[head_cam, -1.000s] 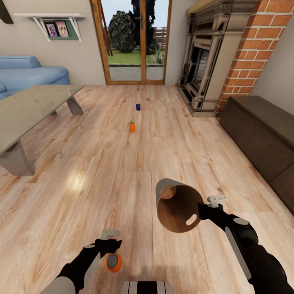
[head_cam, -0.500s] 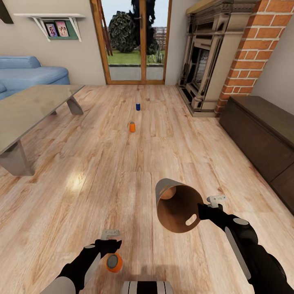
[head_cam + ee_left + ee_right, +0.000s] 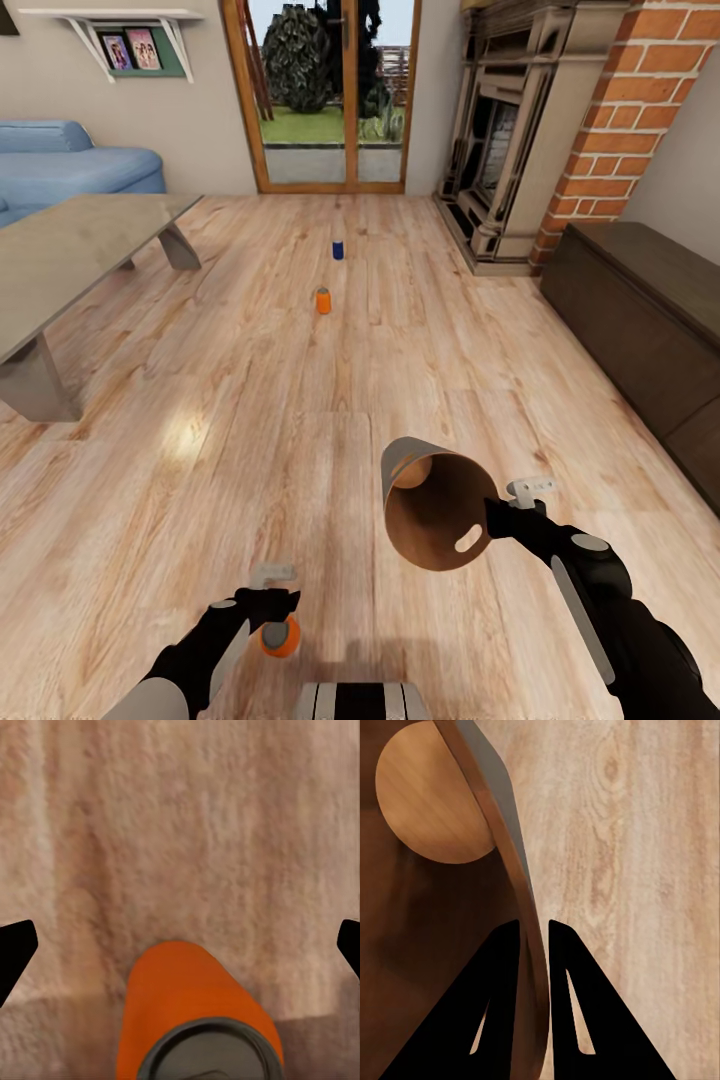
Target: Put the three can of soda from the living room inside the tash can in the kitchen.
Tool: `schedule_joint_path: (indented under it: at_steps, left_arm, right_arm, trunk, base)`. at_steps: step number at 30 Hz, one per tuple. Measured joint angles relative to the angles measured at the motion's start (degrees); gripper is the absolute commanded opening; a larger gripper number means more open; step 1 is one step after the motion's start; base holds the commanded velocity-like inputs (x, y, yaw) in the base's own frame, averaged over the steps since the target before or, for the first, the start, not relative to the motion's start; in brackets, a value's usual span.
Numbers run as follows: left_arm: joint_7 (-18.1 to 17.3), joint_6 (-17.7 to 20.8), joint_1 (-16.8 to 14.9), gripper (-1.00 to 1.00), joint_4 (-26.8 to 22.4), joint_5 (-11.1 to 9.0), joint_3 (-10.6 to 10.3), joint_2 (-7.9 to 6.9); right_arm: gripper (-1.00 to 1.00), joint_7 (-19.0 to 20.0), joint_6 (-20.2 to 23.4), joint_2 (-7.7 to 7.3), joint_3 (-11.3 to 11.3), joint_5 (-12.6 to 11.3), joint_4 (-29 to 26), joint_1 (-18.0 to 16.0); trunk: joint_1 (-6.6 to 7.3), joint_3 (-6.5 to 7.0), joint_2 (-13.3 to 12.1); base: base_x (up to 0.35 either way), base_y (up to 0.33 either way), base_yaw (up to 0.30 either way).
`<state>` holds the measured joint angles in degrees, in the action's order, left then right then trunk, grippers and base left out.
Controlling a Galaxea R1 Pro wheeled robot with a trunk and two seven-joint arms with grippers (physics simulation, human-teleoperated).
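Orange soda can (image 3: pixel 281 636): under the left gripper (image 3: pixel 270 604), fingers spread wide apart. Second orange can (image 3: pixel 323 300) and dark blue can (image 3: pixel 338 249): upright on reddish plank floor (image 3: pixel 250 420) ahead. Trash can (image 3: pixel 440 508): tilted, rim pinched by the right gripper (image 3: pixel 534 945). Surroundings: grey low table (image 3: pixel 70 260), blue sofa (image 3: pixel 70 165), brick fireplace (image 3: pixel 560 130), glass doors (image 3: pixel 325 95).

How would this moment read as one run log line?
room: living room | left gripper: empty, open above orange can | right gripper: bin rim | floor: orange can, blue can
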<state>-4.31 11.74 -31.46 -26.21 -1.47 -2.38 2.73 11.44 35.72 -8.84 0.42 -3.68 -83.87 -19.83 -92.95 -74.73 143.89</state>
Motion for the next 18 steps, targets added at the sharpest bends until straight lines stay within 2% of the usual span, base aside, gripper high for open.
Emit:
schedule_joint_path:
  at_steps: [6, 10, 14, 18]
  left_arm:
    - [0.24, 0.09, 0.00, 1.00, 0.02, 0.12, -0.07, 0.40]
    - [1.36, 0.10, 0.00, 1.00, 0.02, 0.05, -0.07, 0.73]
    - [1.68, 0.07, 0.00, 1.00, 0.02, 0.00, -0.07, 0.81]
    - [1.83, 0.05, 0.00, 1.00, 0.02, -0.04, -0.08, 0.80]
  right_arm:
    - [-1.00, -0.03, 0.00, -0.02, 0.00, 0.01, 0.00, 0.00]
    - [-1.00, -0.08, 0.01, 0.03, 0.10, 0.17, 0.00, -0.01]
    - [-1.00, -0.11, -0.03, 0.04, 0.14, 1.97, 0.01, -0.01]
    - [-1.00, -0.07, -0.04, 0.04, 0.19, 2.20, 0.04, -0.01]
  trunk:
    - [-0.15, -1.33, 0.08]
    - [-0.15, -1.34, 0.08]
    - [-0.15, -1.34, 0.08]
    - [-0.15, -1.33, 0.08]
  base:
    - [0.000, 0.000, 0.000]
    - [0.000, 0.000, 0.000]
    - [0.000, 0.000, 0.000]
    - [-0.023, 0.000, 0.000]
